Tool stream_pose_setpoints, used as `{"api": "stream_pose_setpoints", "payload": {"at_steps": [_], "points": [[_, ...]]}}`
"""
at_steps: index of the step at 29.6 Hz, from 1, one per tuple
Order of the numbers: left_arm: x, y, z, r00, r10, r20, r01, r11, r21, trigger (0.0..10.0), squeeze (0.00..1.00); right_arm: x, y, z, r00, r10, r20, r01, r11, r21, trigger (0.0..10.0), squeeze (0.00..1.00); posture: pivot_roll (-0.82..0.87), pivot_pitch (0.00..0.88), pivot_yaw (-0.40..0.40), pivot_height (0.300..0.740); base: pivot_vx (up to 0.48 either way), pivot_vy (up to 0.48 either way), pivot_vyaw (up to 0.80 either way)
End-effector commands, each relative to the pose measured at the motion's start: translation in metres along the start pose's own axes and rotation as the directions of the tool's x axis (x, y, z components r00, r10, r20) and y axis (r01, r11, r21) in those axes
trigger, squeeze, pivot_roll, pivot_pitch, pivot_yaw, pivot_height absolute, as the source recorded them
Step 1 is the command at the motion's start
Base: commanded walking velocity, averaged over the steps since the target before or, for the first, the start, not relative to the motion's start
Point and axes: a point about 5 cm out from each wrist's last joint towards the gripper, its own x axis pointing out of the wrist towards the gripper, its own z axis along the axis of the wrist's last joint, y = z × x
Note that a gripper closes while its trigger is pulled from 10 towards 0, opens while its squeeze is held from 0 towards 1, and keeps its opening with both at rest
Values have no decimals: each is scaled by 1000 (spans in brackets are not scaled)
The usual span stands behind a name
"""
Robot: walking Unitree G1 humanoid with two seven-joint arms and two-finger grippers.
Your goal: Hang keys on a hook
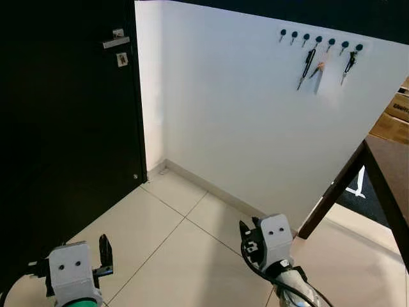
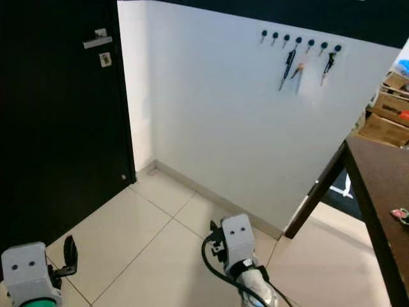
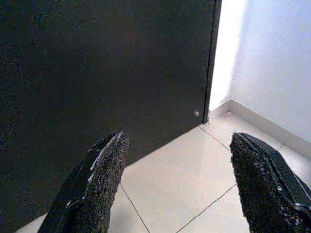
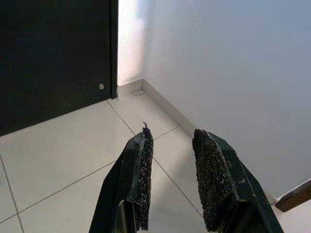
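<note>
White wall corner beside a dark door [image 1: 64, 115], tiled floor [image 1: 160, 230] below. Row of hooks [image 1: 319, 38] sits high on the wall, well above both arms; several key bunches [image 1: 307, 67] already hang from it, one more [image 1: 349, 66] near the row's right end. No loose keys can be made out in either pincer. Small reddish item [image 2: 401, 215] lies on the dark bench [image 2: 377, 185] at its right edge, too small to tell what it is. Keys likely light, stiff metal, slippery and jangly; best pinched at the ring or fob so the ring loop stays free for the hook. Left pincer [image 3: 177, 179] spread wide, empty, high over the floor by the door. Right pincer [image 4: 172, 167] narrow gap, nothing between the pads, high over the tiles near the bench leg [image 1: 332, 192].
</note>
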Motion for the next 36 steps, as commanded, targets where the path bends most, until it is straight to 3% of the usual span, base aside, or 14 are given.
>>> {"api": "stream_pose_setpoints", "payload": {"at_steps": [1, 14, 36], "points": [[-4, 1, -7, 1000, -7, -29, 7, 1000, 6, 10000, 0, -3, -1, -6, 999, -1, -32, 2, 1000, 12, 10000, 0, -167, 87, 24, 740, 0, 0, 0], [-5, -1, -6, 1000, 1, -11, -1, 999, 35, 10000, 0, -2, -1, -7, 999, 6, -43, -5, 1000, 11, 10000, 0, -160, 90, 16, 740, 0, 0, 0], [-2, -4, -7, 1000, -11, -14, 12, 1000, 26, 10000, 0, 1, -2, -7, 999, 4, -53, -4, 1000, 10, 10000, 0, -164, 86, 10, 740, 0, 0, -800]]}}
